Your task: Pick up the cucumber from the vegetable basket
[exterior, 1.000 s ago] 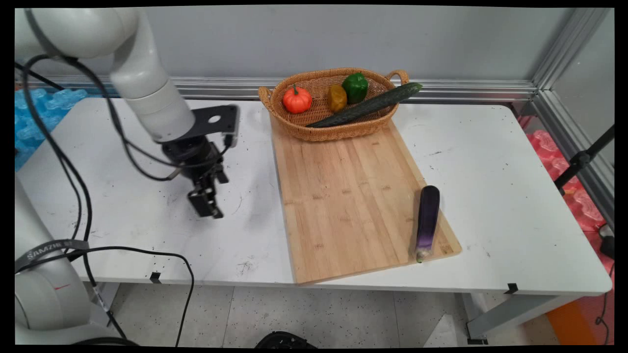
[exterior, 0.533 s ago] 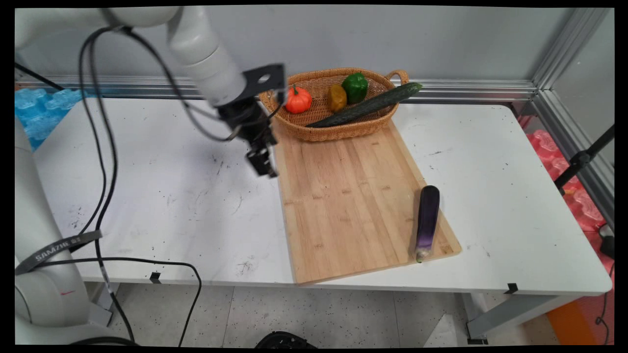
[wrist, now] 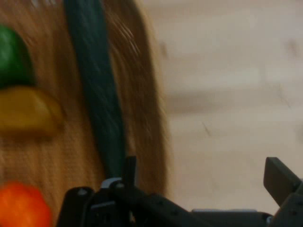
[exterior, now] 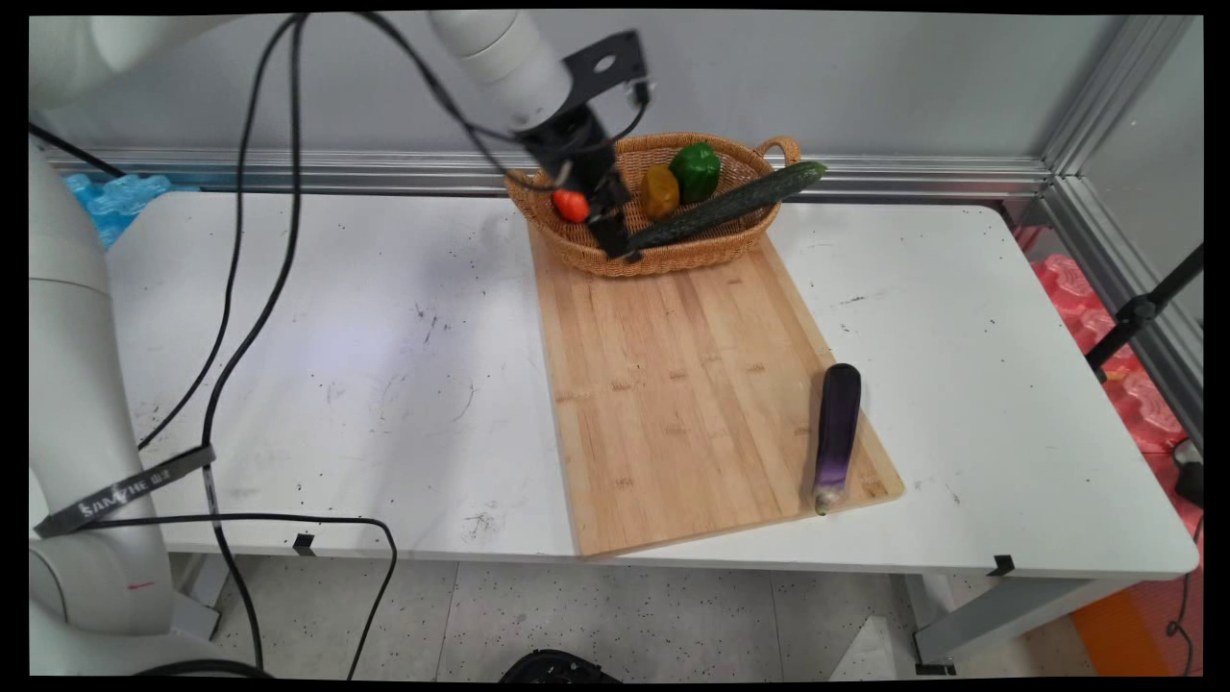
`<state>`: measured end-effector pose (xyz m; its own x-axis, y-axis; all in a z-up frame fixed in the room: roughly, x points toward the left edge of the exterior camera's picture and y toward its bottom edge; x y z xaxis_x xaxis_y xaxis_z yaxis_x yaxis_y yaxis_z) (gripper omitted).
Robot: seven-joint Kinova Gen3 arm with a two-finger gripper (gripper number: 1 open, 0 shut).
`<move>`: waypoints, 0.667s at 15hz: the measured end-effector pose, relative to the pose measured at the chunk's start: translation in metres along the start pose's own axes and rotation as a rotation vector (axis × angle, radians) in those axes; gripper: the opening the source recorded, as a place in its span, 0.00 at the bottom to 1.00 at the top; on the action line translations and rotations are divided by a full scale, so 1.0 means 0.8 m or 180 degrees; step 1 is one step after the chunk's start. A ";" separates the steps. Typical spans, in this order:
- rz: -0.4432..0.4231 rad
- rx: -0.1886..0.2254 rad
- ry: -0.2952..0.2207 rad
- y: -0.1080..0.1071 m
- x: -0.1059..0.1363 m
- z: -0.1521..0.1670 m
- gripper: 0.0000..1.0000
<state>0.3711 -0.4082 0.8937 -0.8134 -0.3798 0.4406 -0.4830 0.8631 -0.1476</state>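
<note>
Jaws apart over basket [exterior: 673, 258], scuffed white table [exterior: 317, 365], grey wall [exterior: 865, 77] behind.

This looks like a robotics lab, not a kitchen. A scuffed white bench [exterior: 288, 365] stands against a bare grey wall [exterior: 865, 77], framed along its far edge and right corner by aluminium rails [exterior: 922, 178]. A white robot arm [exterior: 67, 384] trailing black cables [exterior: 240, 317] is mounted at the bench's left edge. Coloured foam padding [exterior: 1086, 298] lies beyond the bench's right edge.
</note>
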 end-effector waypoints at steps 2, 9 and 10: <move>-0.0011 0.0042 0.0141 -0.023 0.020 0.011 1.00; 0.0082 0.0042 0.0467 -0.080 0.067 0.060 1.00; 0.0095 0.0038 0.0496 -0.088 0.071 0.069 1.00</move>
<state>0.3411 -0.5090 0.8798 -0.7677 -0.2971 0.5677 -0.4640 0.8688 -0.1729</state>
